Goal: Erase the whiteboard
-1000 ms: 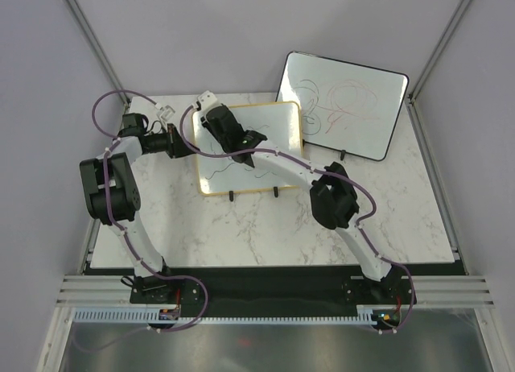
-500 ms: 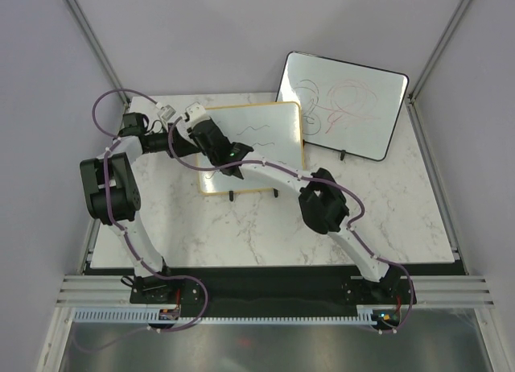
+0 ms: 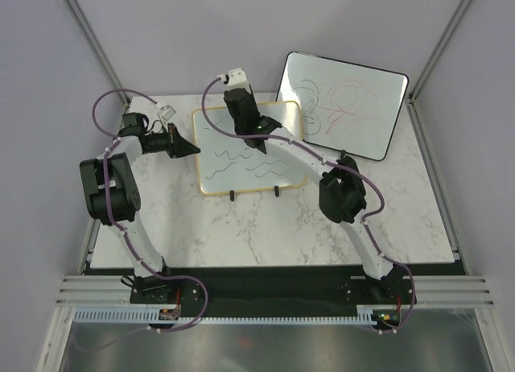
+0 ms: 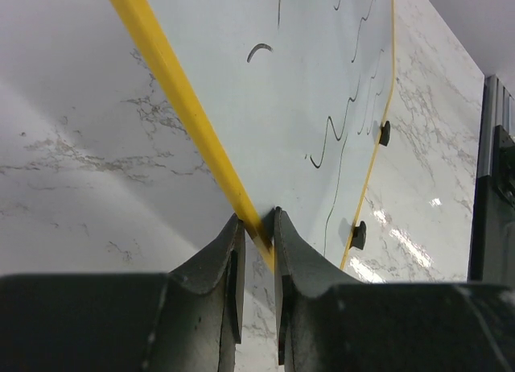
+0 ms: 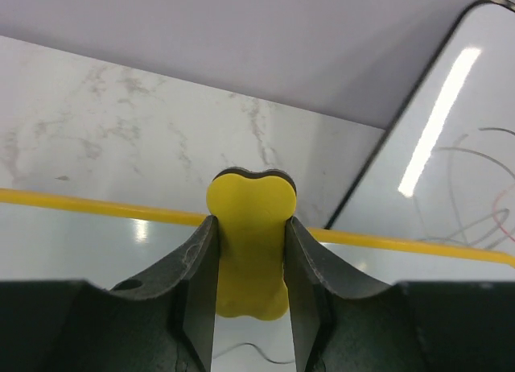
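Note:
The tan-framed whiteboard (image 3: 241, 159) stands tilted on the table's middle back, bearing black wavy lines; it also shows in the left wrist view (image 4: 306, 82) and the right wrist view (image 5: 96, 235). My left gripper (image 3: 191, 148) is shut on the board's left frame edge (image 4: 256, 231). My right gripper (image 3: 256, 137) is over the board's upper part, shut on a yellow bone-shaped eraser (image 5: 249, 243) with a dark pad, held by the board's top frame edge.
A larger black-framed whiteboard (image 3: 342, 105) with red and black scribbles leans at the back right, close to my right arm. The marble table (image 3: 265, 227) ends in a dark strip in front. Grey walls stand behind.
My right gripper with the eraser swept from the board's upper left down toward its lower left, then up to the top middle. The left gripper stayed on the frame.

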